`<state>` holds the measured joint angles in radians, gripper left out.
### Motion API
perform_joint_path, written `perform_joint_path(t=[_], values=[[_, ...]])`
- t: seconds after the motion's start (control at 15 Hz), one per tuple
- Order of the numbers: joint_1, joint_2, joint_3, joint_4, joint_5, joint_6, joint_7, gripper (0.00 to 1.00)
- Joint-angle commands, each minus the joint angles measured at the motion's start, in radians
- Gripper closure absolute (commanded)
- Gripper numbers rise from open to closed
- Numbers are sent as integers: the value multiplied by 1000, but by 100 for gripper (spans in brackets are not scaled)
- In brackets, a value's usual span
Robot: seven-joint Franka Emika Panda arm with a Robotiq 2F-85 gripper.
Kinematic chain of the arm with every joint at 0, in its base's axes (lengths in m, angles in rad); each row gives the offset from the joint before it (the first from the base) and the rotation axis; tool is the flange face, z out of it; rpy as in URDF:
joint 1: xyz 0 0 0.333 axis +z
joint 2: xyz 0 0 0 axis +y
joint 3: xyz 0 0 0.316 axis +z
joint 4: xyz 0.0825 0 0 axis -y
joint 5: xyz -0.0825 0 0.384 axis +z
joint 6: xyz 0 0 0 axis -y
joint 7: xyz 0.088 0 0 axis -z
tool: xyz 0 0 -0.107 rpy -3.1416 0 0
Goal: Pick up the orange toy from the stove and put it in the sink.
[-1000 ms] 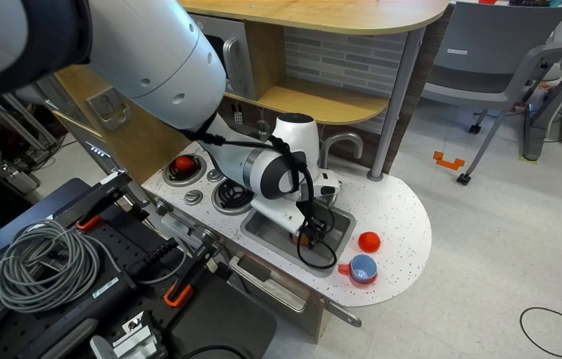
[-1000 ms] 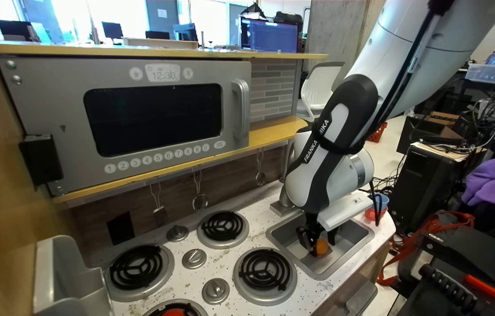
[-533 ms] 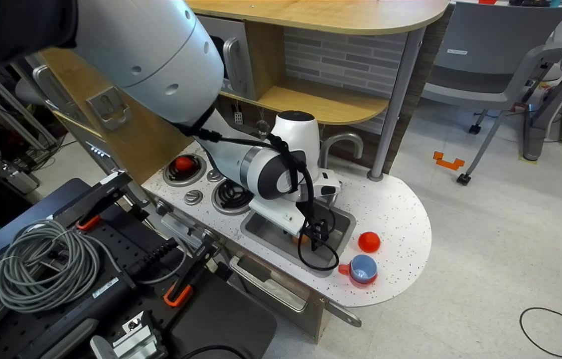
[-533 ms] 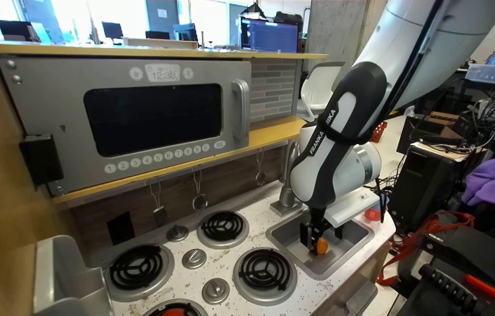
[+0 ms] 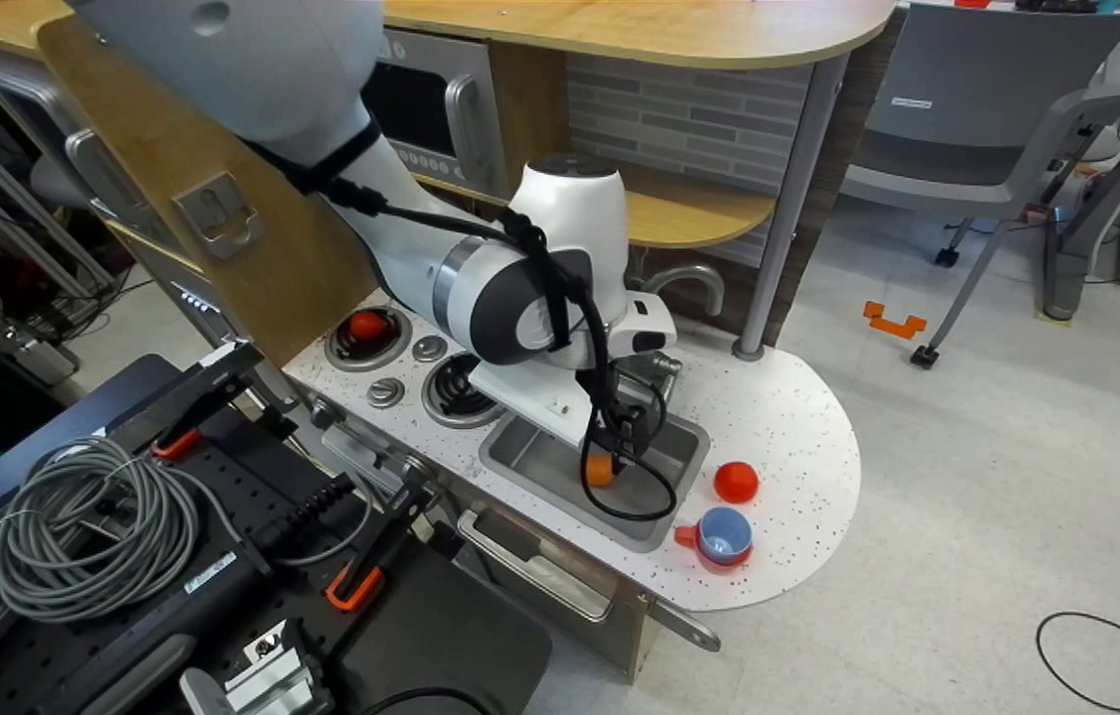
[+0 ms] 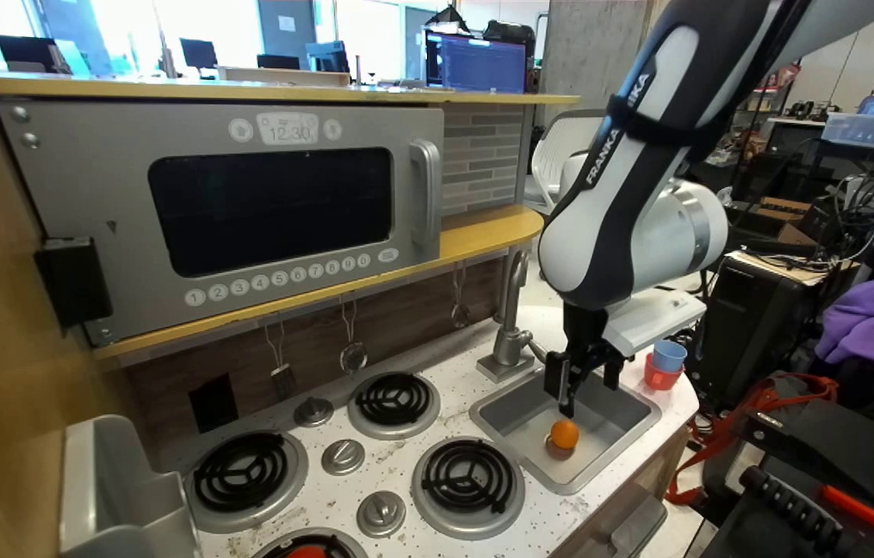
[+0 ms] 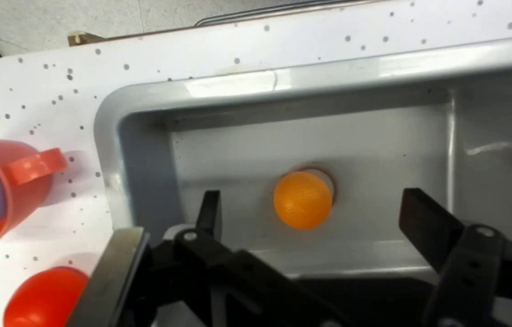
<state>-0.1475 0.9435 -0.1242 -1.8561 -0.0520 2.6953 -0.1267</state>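
The orange toy, a small round ball, rests on the floor of the grey metal sink. It also shows inside the basin in both exterior views, as the orange toy and the orange toy. Above it hangs my gripper, jaws wide apart, nothing between them; in the wrist view the toy appears framed by the two fingers without contact. An exterior view shows the gripper higher than the toy, with a gap below its fingertips. The stove with black burners lies beside the sink.
A silver faucet rises behind the basin, close to the arm. On the counter beyond stand a red ball and a blue cup in a red one. A redder round toy sits on a far burner. The microwave overhangs the stove.
My gripper has opened, let go of the orange toy and risen up out of the sink. The toy stays on the basin floor, now in full sight in an exterior view.
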Motion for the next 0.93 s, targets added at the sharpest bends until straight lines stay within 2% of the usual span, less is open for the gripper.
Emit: perform_joint_path(t=[0.0,0.4,0.53,0.6,0.73,0.87], values=[[-86,-233,61,-237,10,45,-84,0],[-200,-559,144,-464,87,62,-191,0],[-180,-679,107,-537,68,-20,-209,0],[-156,-539,97,-420,76,19,-177,0],[-149,-630,84,-488,78,-9,-192,0],[-146,-663,80,-520,78,-10,-194,0]])
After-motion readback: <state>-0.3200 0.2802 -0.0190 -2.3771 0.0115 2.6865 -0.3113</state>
